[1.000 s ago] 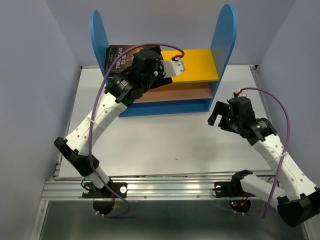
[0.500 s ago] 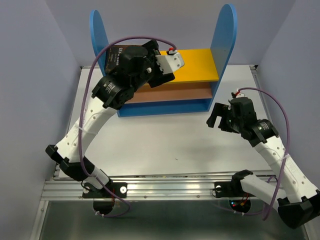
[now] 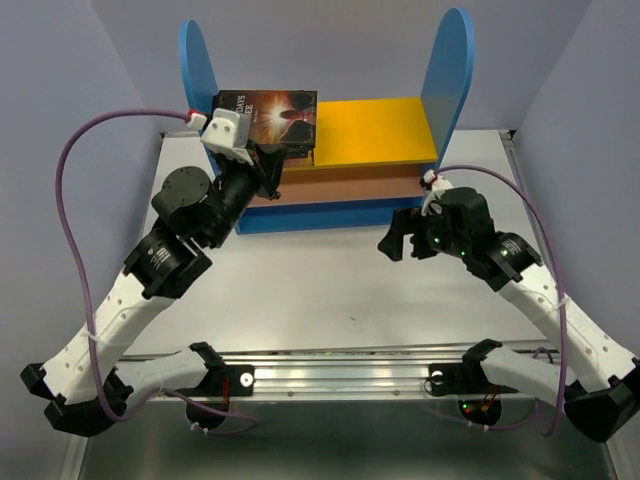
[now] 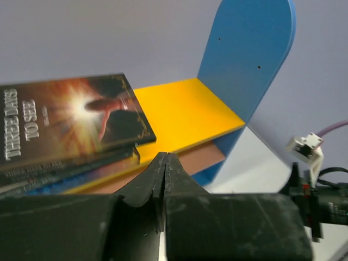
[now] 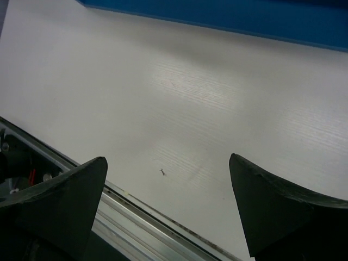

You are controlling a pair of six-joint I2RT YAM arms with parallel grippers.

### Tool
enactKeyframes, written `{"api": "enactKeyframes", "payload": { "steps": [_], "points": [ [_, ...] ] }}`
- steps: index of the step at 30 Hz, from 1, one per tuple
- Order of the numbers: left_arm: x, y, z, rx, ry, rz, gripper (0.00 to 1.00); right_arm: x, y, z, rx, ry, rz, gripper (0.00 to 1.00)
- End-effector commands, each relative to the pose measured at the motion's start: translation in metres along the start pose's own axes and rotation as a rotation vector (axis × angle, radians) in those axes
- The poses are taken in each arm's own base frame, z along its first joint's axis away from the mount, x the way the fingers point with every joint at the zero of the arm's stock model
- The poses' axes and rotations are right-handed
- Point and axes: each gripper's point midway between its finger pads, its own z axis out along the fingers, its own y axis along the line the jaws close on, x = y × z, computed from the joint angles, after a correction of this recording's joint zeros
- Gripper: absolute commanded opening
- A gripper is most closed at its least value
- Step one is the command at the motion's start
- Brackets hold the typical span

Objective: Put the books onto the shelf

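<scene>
The books (image 3: 266, 112) lie flat in a stack on the yellow top board (image 3: 385, 128) of the shelf (image 3: 447, 70), pushed to its left end against the left blue panel. In the top view the stack sits at 12 o'clock from the left hand (image 3: 270, 170), just beyond it and apart. From the left wrist the books (image 4: 65, 125) lie at 10 o'clock of the left hand (image 4: 165, 163). That hand is closed with its fingertips pressed together and nothing between them. The right hand (image 3: 405, 235) hangs over the tabletop (image 3: 330, 270) at 4 o'clock from the shelf, well apart from the books. Its jaws are spread wide and empty, as the right wrist view shows (image 5: 167, 162).

Only the top book's cover shows, dark with an orange glow and the title "THREE DAYS TO SEE". The books under it show as thin edges, so their number cannot be told. The left hand covers the left end of the brown middle board (image 3: 350, 185). In the left wrist view the hand's black body fills the bottom and hides the shelf's base.

A purple cable (image 3: 75, 165) loops off the left arm, and a metal rail (image 3: 340, 375) runs along the tabletop's near edge.
</scene>
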Motion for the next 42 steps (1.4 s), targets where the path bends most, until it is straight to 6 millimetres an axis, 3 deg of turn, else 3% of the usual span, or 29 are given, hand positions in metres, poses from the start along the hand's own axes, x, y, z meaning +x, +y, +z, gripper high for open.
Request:
{"api": "enactKeyframes", "payload": {
  "steps": [1,3,5,6,7,10,11,13,15,17,18,22,31,42],
  "points": [
    [0.004,0.005,-0.014,-0.068,-0.033,-0.295,0.00,-0.063,0.040,0.009,-0.043,-0.199,-0.125,1.00],
    [0.027,0.015,-0.020,-0.127,0.023,-0.308,0.00,-0.096,0.047,0.008,-0.015,-0.288,-0.145,1.00],
    [0.044,0.020,-0.023,-0.151,0.064,-0.307,0.00,-0.111,0.048,0.022,0.011,-0.297,-0.162,1.00],
    [0.053,0.021,-0.023,-0.159,0.086,-0.313,0.00,-0.131,0.051,0.018,0.027,-0.343,-0.163,1.00],
    [0.062,0.021,-0.022,-0.161,0.104,-0.307,0.00,-0.135,0.048,0.032,0.054,-0.331,-0.154,1.00],
    [0.074,0.019,-0.008,-0.170,0.130,-0.294,0.00,-0.170,0.060,0.036,0.055,-0.403,-0.166,1.00],
    [0.073,0.017,-0.004,-0.165,0.134,-0.283,0.00,-0.173,0.059,0.051,0.070,-0.387,-0.180,1.00],
    [0.081,0.018,0.009,-0.194,0.162,-0.266,0.00,-0.203,0.063,0.046,0.108,-0.451,-0.203,1.00],
    [0.083,0.032,0.017,-0.295,0.164,-0.260,0.00,-0.215,0.058,0.061,0.159,-0.455,-0.237,1.00],
    [0.080,0.037,0.021,-0.331,0.153,-0.245,0.00,-0.235,0.064,0.059,0.166,-0.494,-0.249,1.00],
    [0.074,0.037,0.024,-0.325,0.137,-0.238,0.00,-0.236,0.062,0.073,0.180,-0.479,-0.253,1.00],
    [0.066,0.036,0.029,-0.316,0.113,-0.214,0.00,-0.255,0.065,0.084,0.203,-0.508,-0.261,1.00],
    [0.072,0.072,0.039,-0.415,0.140,-0.153,0.00,-0.271,0.074,0.111,0.187,-0.517,-0.290,1.00],
    [0.063,0.093,0.052,-0.461,0.125,-0.119,0.00,-0.289,0.083,0.120,0.173,-0.561,-0.324,1.00]
  ]
}}
